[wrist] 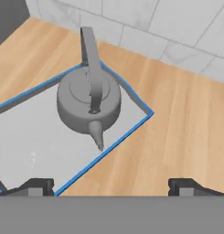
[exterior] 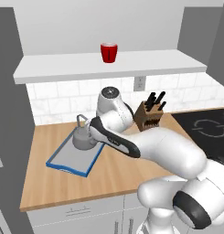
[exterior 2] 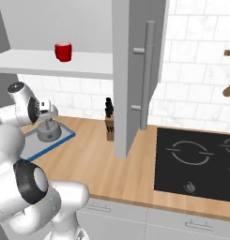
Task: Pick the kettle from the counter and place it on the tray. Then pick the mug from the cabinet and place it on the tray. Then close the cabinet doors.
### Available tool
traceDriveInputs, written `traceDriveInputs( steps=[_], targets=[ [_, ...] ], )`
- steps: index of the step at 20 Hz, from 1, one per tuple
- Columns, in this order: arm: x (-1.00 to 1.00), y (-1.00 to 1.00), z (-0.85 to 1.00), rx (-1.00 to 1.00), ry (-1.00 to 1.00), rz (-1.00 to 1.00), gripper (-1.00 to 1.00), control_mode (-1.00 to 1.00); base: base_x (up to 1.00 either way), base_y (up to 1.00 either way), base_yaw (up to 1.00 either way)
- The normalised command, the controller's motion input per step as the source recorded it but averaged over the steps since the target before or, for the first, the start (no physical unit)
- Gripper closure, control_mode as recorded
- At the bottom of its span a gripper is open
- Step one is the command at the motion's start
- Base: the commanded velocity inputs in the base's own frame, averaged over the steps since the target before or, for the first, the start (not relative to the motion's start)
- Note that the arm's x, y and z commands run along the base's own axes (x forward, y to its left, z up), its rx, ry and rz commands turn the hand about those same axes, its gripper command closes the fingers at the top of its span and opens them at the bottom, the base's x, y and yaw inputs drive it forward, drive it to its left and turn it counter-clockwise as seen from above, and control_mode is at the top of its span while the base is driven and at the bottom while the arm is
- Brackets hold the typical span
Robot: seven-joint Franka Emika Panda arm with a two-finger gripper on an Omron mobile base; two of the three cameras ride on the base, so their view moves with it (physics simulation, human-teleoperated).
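I see the claw (wrist: pixel 111 185) at the bottom of my hand view, and its two dark tips stand wide apart with nothing between them. Just past the tips, the kettle (wrist: pixel 88 103) sits upright on the tray (wrist: pixel 26 137), in the tray's far corner, with its short spout pointing back at my camera and its thin handle arching over the lid. The tray lies flat on the wooden table (exterior: pixel 109 178), and its blue rim runs all round the grey base. From my left base view, the white arm reaches over the table and stops just beside the kettle (exterior: pixel 82 138). A little farther back on the table, near the tiled wall, a wooden knife block (exterior: pixel 149 115) stands with dark handles sticking up. To the right, a black stove top (exterior 2: pixel 201 161) is set into the table. Higher up and farther away, the red mug (exterior: pixel 109 52) stands on the pale shelf of the cabinet (exterior: pixel 131 64). One grey cabinet door (exterior 2: pixel 128 70) hangs open, with its long metal bar handle showing.
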Motion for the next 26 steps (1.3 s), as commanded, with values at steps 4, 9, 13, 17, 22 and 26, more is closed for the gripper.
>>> traceDriveInputs(
  steps=[4, 9, 13, 17, 22, 26],
  targets=[
    [-0.61, -0.18, 0.49, 0.06, -0.14, 0.00, -1.00, -1.00, 0.00, 0.00, 0.00],
    [-0.49, -0.12, 0.59, 0.04, -0.07, -0.02, -1.00, -1.00, 0.00, 0.00, 0.00],
    [-0.36, -0.06, 0.67, 0.05, 0.00, -0.04, -1.00, -1.00, 0.00, 0.00, 0.00],
    [-0.27, -0.09, 0.73, 0.05, 0.00, -0.08, -1.00, -1.00, 0.00, 0.00, 0.00],
    [-0.17, -0.04, 0.80, 0.01, 0.00, -0.10, -1.00, -1.00, 0.00, 0.00, 0.00],
    [-0.06, -0.10, 0.71, 0.00, -0.01, -0.15, -1.00, -1.00, 0.00, 0.00, 0.00]
  ],
)
